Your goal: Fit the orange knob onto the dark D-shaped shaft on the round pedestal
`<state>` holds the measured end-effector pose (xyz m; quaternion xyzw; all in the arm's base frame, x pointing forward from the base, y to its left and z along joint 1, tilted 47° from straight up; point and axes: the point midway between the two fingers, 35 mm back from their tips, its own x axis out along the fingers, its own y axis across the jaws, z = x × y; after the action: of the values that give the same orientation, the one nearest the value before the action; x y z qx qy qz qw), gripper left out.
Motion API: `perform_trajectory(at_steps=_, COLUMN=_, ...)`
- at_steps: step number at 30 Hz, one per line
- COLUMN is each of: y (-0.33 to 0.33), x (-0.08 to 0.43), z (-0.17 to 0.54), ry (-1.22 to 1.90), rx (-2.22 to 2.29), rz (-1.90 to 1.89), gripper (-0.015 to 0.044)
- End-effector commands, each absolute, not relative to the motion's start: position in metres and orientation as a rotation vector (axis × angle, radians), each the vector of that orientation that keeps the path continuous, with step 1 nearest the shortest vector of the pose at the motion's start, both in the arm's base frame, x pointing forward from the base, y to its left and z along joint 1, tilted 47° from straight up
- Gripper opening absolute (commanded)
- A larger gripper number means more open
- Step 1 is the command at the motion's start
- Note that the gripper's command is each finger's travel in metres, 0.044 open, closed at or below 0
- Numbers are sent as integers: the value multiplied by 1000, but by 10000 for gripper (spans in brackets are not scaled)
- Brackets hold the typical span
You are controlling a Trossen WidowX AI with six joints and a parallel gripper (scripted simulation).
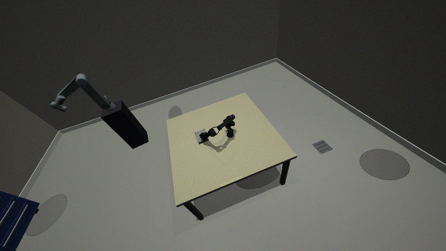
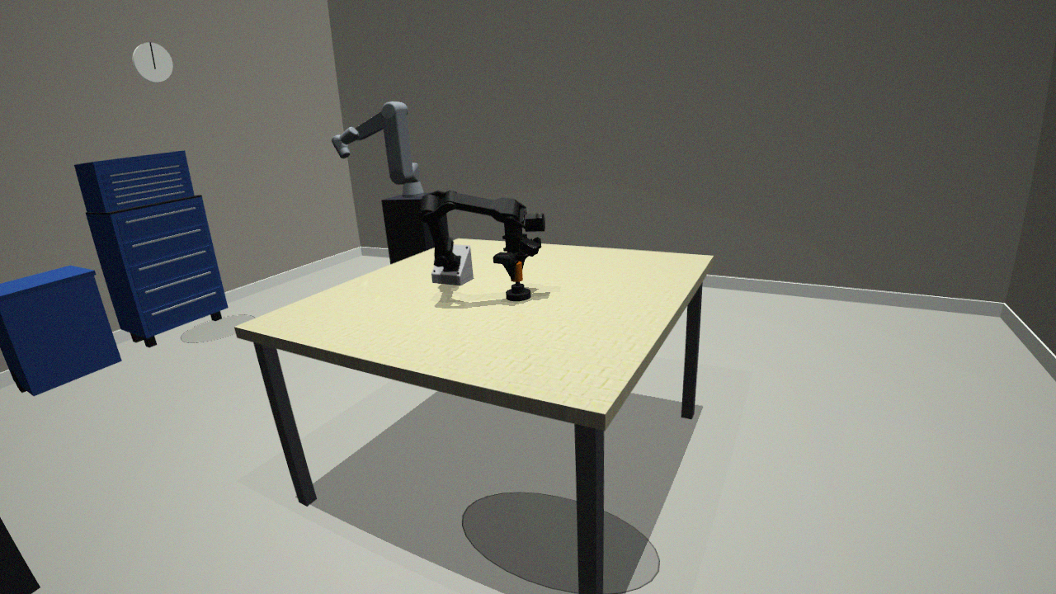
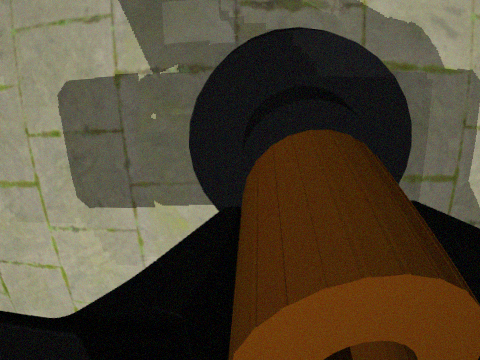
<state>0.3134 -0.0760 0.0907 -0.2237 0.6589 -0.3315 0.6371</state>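
The orange knob (image 2: pixel 519 271) (image 3: pixel 330 210) is a tall ribbed cylinder, upright between the fingers of my gripper (image 2: pixel 516 270) (image 3: pixel 321 221), which is shut on it. The dark round pedestal (image 1: pixel 230 135) (image 2: pixel 518 295) (image 3: pixel 300 55) stands on the table below. In the exterior view the knob's lower end is over the pedestal's middle, at about the height of the shaft's top. In the wrist view the knob covers the shaft and part of the pedestal. Whether knob and shaft touch, and how their flat sides lie, I cannot tell.
The pale yellow table (image 1: pixel 202 168) (image 2: pixel 457 332) carries my arm's light grey base block (image 1: pixel 198 137) (image 2: pixel 451 277), to the left of the pedestal. Off the table, a grey arm (image 1: pixel 93 90) (image 2: pixel 397 143) stands on a black plinth. Blue cabinets (image 2: pixel 162 251) stand at the left.
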Motion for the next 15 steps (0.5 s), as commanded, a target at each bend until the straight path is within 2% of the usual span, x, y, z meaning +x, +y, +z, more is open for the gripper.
perform_trajectory(at_steps=1, y=-75, x=315, z=93, ry=1495, rx=-517, rz=-757, gripper=0)
perform_trajectory(at_steps=15, y=-77, x=315, z=93, ry=1495, rx=-517, rz=-757, gripper=0)
